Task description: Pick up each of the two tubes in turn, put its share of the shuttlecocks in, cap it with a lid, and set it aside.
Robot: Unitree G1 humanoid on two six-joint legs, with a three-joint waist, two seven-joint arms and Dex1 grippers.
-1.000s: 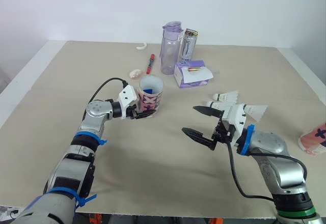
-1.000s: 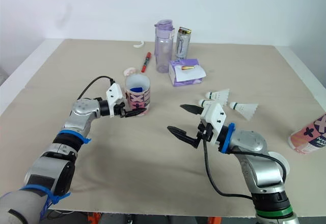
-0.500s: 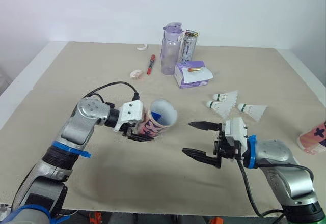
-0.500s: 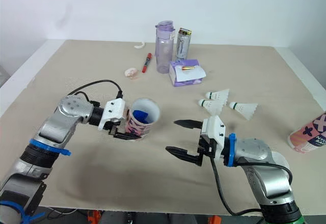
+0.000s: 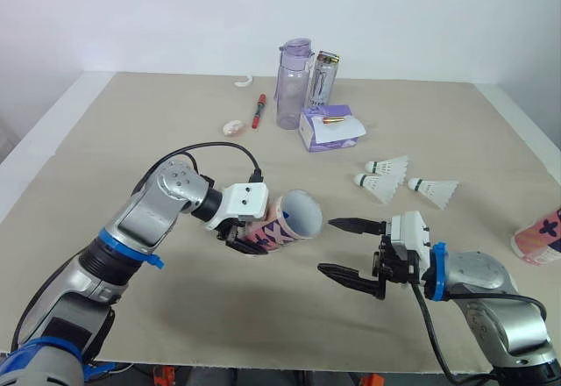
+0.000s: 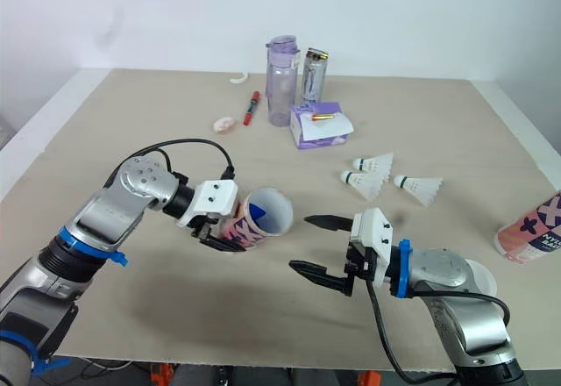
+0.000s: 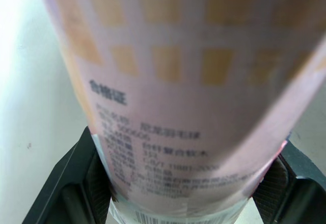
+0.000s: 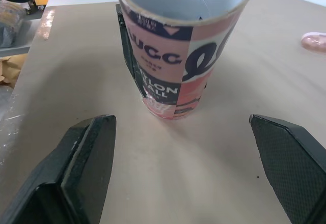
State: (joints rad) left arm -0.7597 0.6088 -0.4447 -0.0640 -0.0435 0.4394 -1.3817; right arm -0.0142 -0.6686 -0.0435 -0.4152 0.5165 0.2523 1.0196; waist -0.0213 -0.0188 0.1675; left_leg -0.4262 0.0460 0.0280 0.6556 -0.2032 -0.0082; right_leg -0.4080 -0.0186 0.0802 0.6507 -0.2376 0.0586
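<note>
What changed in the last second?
The left pincer, shut on the tube, carried it from standing upright mid-table toward the robot and tipped it, mouth now facing the right pincer. The right pincer drew nearer the robot, still open. Unmoved: shuttlecocks, bottles, second tube.

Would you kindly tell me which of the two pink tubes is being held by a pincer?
The tube in the left pincer, tilted with its open mouth towards the right pincer; the other tube rests untouched at the table's right edge.
</note>
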